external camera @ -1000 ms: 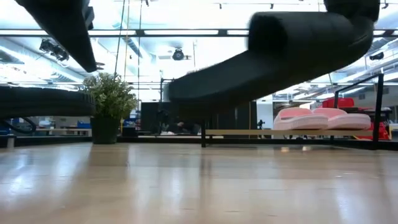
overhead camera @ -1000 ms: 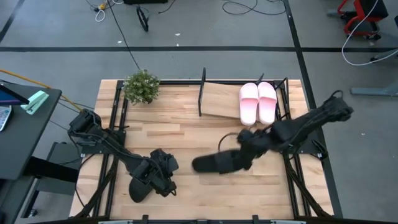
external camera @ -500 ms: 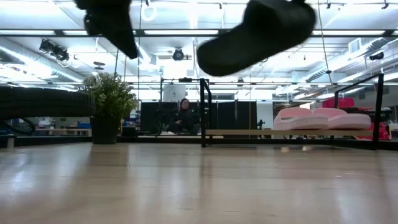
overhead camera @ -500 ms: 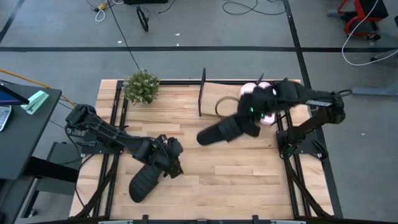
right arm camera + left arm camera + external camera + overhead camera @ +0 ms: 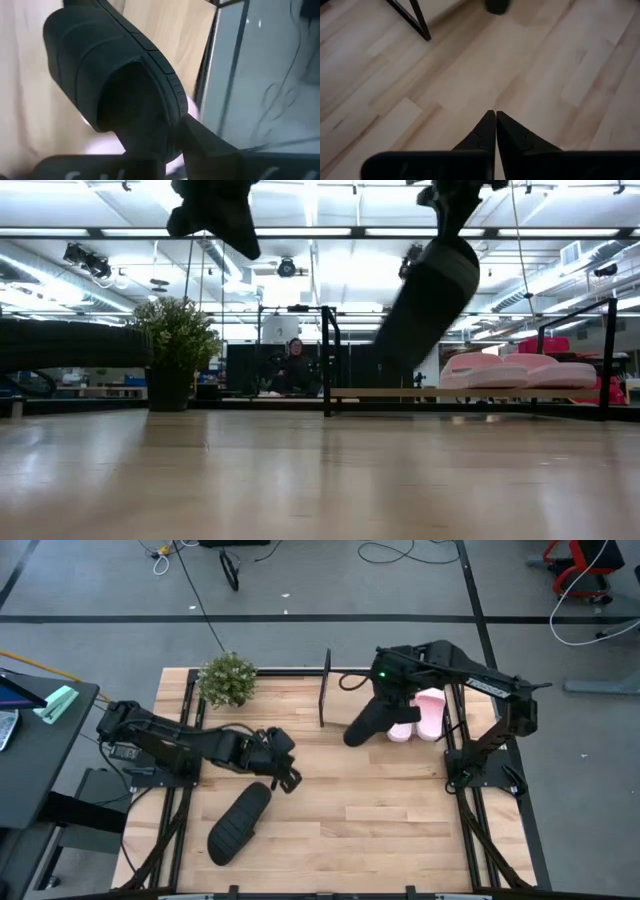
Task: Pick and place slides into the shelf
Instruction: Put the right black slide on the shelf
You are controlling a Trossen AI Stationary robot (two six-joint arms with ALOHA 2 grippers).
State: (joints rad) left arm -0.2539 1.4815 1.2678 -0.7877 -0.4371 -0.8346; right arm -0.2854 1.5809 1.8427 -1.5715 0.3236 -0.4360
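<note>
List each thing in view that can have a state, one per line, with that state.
Matte black slide held by the right gripper: lifted, hanging tilted over the shelf board.
Matte black slide on the table: lying flat, ungripped.
Pale pink pair of slides: resting side by side on the shelf.
Black metal rod shelf with level wooden board: holding only the pink pair.
Right gripper: shut on the lifted slide.
Left gripper: fingers shut, empty, above the table.

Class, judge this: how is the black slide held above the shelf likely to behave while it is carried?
The black slide, pinched at one end by the right pincer, hangs steeply without drooping, so it is probably fairly stiff and light. Held so far from its middle, it may swing.
</note>
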